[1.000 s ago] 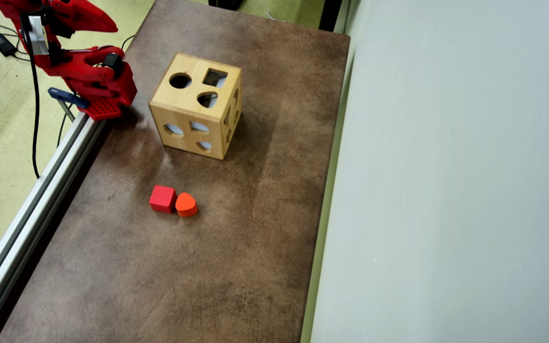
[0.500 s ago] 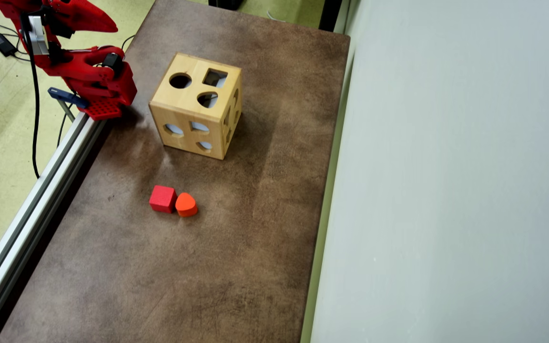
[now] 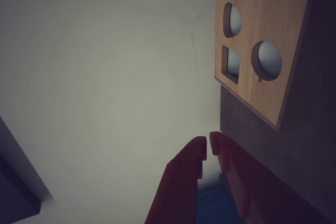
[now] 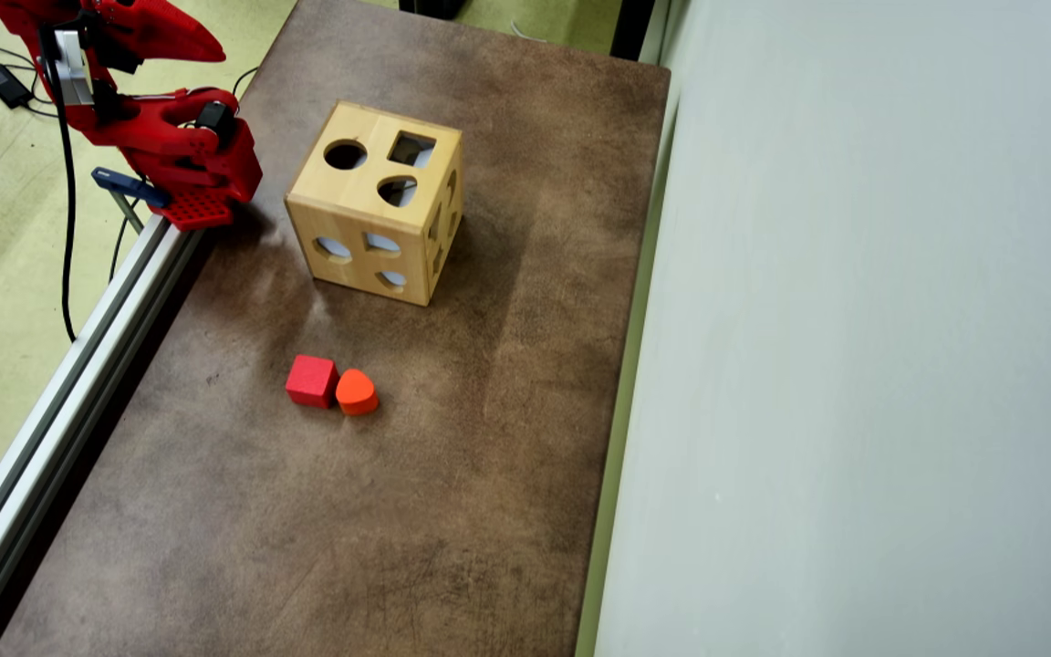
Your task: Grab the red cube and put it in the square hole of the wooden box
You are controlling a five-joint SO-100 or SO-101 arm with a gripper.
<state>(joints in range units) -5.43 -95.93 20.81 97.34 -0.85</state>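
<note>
The red two-finger claw point(image 3: 206, 148) has its tips pressed together on nothing, its arm cut off at the overhead view's corner. The small red cube point(image 4: 311, 380) sits on the brown table point(image 4: 452, 474), touching an orange rounded block point(image 4: 357, 391), well apart from the pale wooden box point(image 4: 378, 203), whose inside is too dim to read.

Legible text, labels, brands, numbers, signs: none found in either view. Wooden box point(image 4: 378, 203), red cube point(image 4: 311, 380), orange block point(image 4: 357, 391), red arm point(image 4: 151, 137) and tabletop point(image 4: 452, 474) all unmarked.
</note>
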